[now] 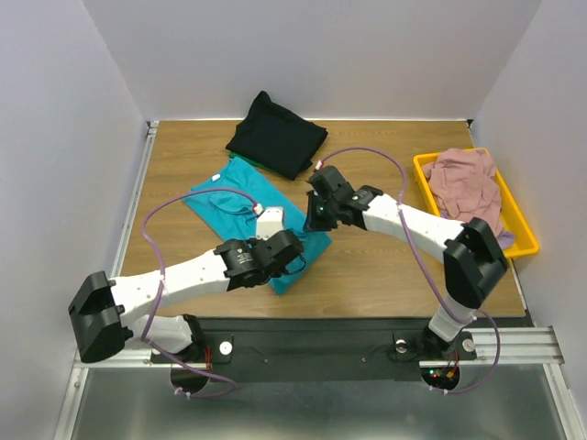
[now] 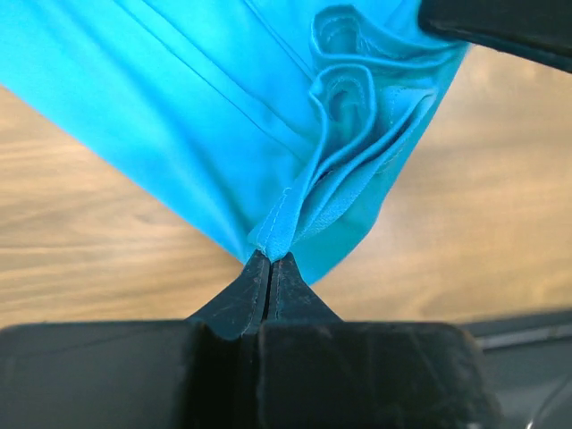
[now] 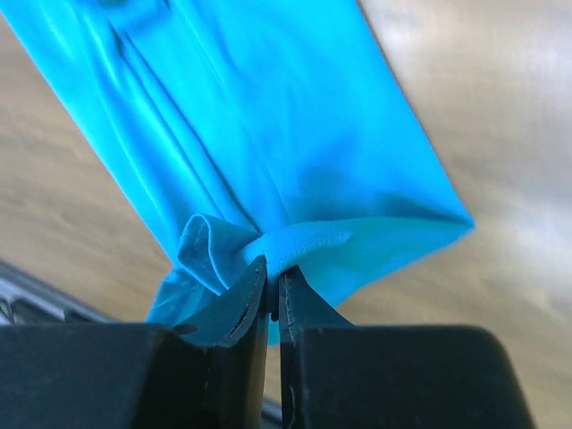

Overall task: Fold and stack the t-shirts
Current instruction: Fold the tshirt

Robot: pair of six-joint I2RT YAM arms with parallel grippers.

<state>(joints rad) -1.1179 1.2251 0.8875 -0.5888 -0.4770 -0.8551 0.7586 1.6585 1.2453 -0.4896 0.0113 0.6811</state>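
My left gripper (image 2: 270, 266) pinches a hem of the teal shirt (image 2: 197, 116). My right gripper (image 3: 273, 277) is clamped on its bunched edge.

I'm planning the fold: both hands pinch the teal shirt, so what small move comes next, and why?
Probably move both hands together toward the back left and lower them. The left hand and right hand are each shut on a bunched edge of the teal shirt, while the rest lies on the table; laying that end over it evenly would make the fold.
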